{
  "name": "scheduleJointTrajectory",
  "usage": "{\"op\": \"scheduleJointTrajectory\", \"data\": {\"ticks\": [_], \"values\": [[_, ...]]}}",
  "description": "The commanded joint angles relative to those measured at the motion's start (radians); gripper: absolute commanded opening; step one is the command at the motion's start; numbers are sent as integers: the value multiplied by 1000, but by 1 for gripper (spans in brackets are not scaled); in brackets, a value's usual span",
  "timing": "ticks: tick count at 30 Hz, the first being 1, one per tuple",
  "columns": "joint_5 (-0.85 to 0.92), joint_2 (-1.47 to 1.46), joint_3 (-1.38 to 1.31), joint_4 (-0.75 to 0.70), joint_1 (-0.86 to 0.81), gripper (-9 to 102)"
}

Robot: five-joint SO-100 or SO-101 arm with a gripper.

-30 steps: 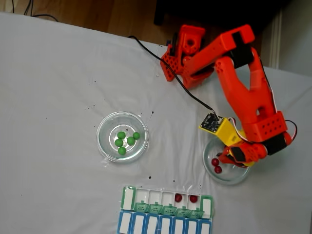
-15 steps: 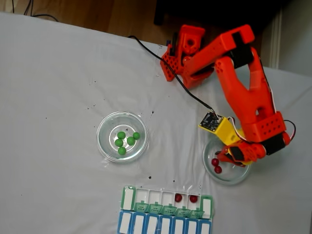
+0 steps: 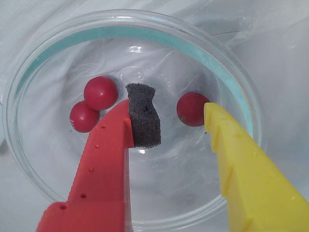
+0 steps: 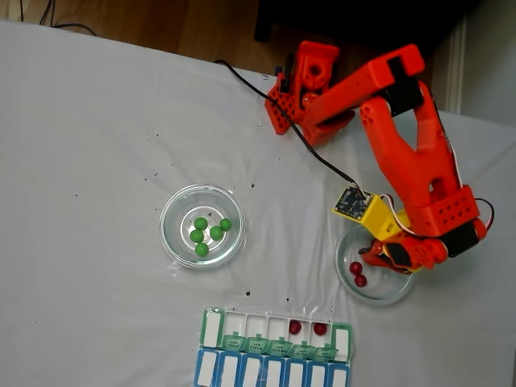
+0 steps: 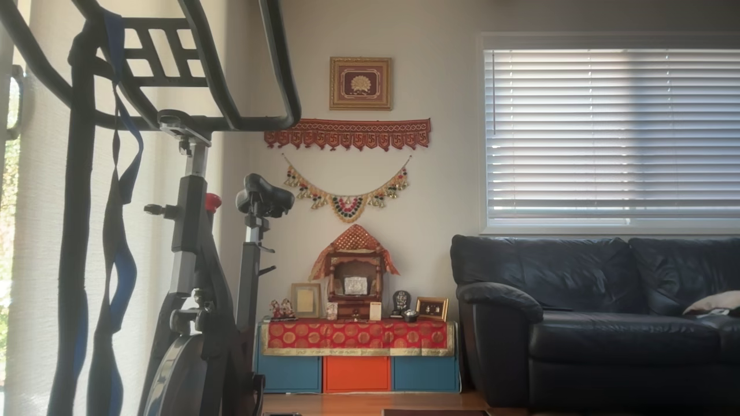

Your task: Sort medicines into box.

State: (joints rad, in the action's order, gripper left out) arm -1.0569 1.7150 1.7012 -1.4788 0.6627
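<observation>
In the wrist view my gripper (image 3: 175, 104) is open inside a clear glass dish (image 3: 120, 33). A dark red ball (image 3: 193, 110) lies between the black foam pad on the red finger (image 3: 143, 118) and the tip of the yellow finger (image 3: 217, 130). Two more red balls (image 3: 101, 92) lie touching each other left of the red finger. In the fixed view the gripper (image 4: 379, 255) is down in the right dish (image 4: 389, 293), beside two red balls (image 4: 357, 273). Several green balls (image 4: 206, 234) sit in the left dish (image 4: 181, 208). The box (image 4: 256, 325) holds two red balls (image 4: 307, 328) in neighbouring compartments.
A blue-lidded row (image 4: 270, 372) adjoins the box at the front edge of the fixed view. The arm's base (image 4: 302, 85) and a black cable (image 4: 266, 101) are at the back of the white cloth. The other view looks at a living room, away from the table.
The wrist has shifted slightly to the right over the right dish. The balls and the box have not moved.
</observation>
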Motion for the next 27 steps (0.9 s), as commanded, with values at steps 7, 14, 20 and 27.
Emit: {"op": "scheduleJointTrajectory", "data": {"ticks": [7,14,20,27], "values": [[-32,52,-38,5,21,17],[-57,15,-80,-26,12,16],[-77,-2,-83,-43,6,15],[-64,-32,-103,-60,5,13]]}}
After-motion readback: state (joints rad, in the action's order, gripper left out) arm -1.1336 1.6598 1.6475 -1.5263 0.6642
